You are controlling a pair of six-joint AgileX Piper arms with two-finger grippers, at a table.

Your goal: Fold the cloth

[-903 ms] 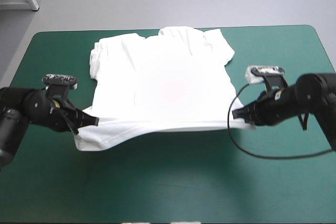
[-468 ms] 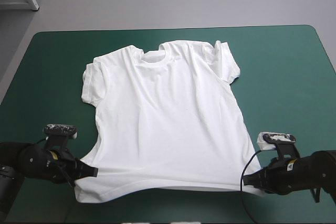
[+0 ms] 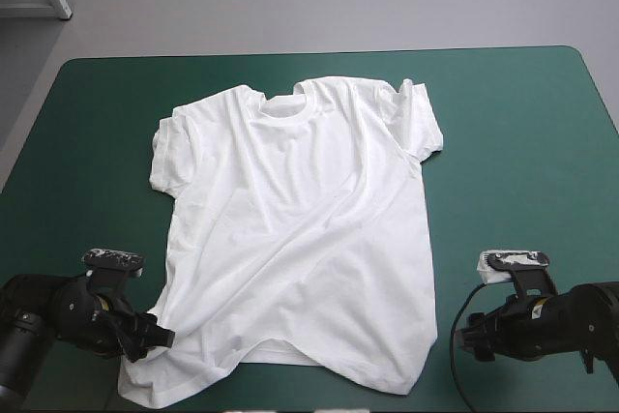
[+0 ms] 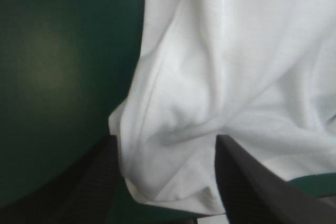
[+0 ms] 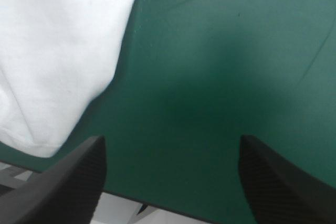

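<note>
T-shirt (image 3: 300, 239), white and short-sleeved, lies spread out on the bench (image 3: 522, 142), whose cover is teal-green. Its collar (image 3: 288, 105) points toward the far edge and its hem toward the near edge. Both sleeves are out to the sides. The left sleeve (image 3: 172, 147) lies fairly flat, while the right sleeve (image 3: 421, 118) is rumpled, with a small fold standing up at its top. Long creases run diagonally across the body. The hem is uneven: its left corner (image 3: 145, 386) is bunched and pulled out toward the near left, and its right corner (image 3: 406, 382) lies flat.

The left arm (image 3: 58, 314) rests low over the near left part of the bench, with its jaws against that bunched corner. In the left wrist view, the left jaws are open. The two black fingers (image 4: 86, 184) stand apart, and a soft fold of white fabric (image 4: 173, 145) lies between them. Bare cover shows to one side.

The right arm (image 3: 566, 321) sits low at the near right, and its jaws are just beside the hem's right corner but clear of it. In the right wrist view, the right jaws are open too. Their black fingers (image 5: 71, 184) are spread wide over bare cover and nothing lies between them. The shirt's edge (image 5: 58, 61) lies ahead and off to one side, not touching either finger.
</note>
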